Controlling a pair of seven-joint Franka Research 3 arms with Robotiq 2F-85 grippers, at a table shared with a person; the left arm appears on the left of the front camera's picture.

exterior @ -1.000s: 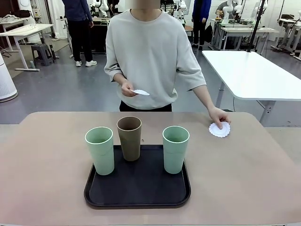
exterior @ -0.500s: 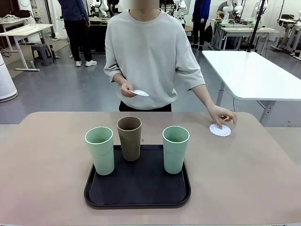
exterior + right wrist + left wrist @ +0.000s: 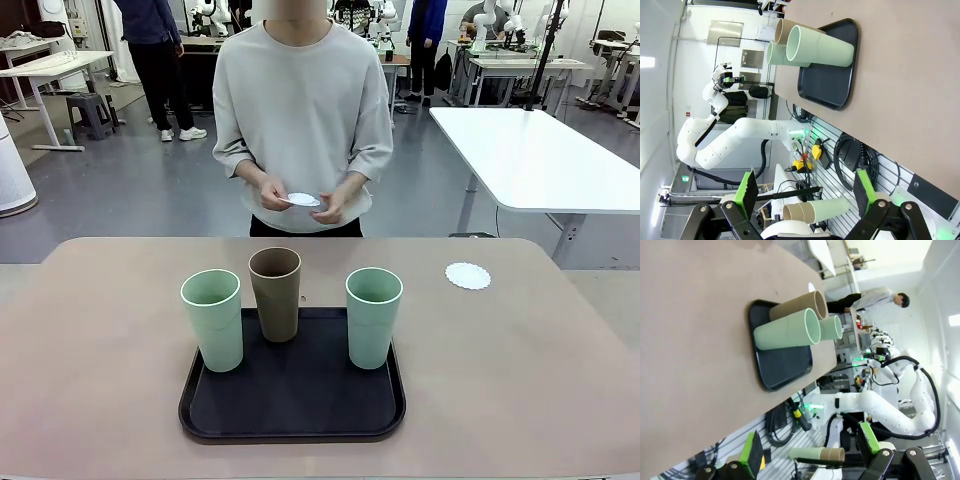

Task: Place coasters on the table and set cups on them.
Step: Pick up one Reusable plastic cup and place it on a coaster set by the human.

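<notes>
Front view: long table (image 3: 90, 340) with a beige top, black tray (image 3: 290, 405) near my edge, about centred. Three cups stand upright on the tray: left mint cup (image 3: 213, 320) at the tray's left side, brown cup (image 3: 275, 295) at the back rim, right mint cup (image 3: 373, 318) toward the right side. One coaster (image 3: 468, 276) lies flat on the table toward the far right, well apart from the tray, with bare tabletop between it and the right mint cup. The person stands at the far edge, directly behind the brown cup, with one hand (image 3: 272, 192) and the other hand (image 3: 337, 207) brought together at the waist. Both pinch a held coaster (image 3: 303, 200) between them; I cannot tell whether it is one piece or several. A white-topped table (image 3: 540, 150) stands behind on the right, and other people are farther off. Left wrist view: my left gripper (image 3: 807, 435) has its fingers spread wide, off the table's near edge. The cups show sideways on the tray beyond it, the nearest mint one covering part of the others, and the right arm (image 3: 880, 407) stands past them. Right wrist view: right gripper (image 3: 805, 176) is likewise spread wide, with the left arm (image 3: 735, 132) beyond the tray.
</notes>
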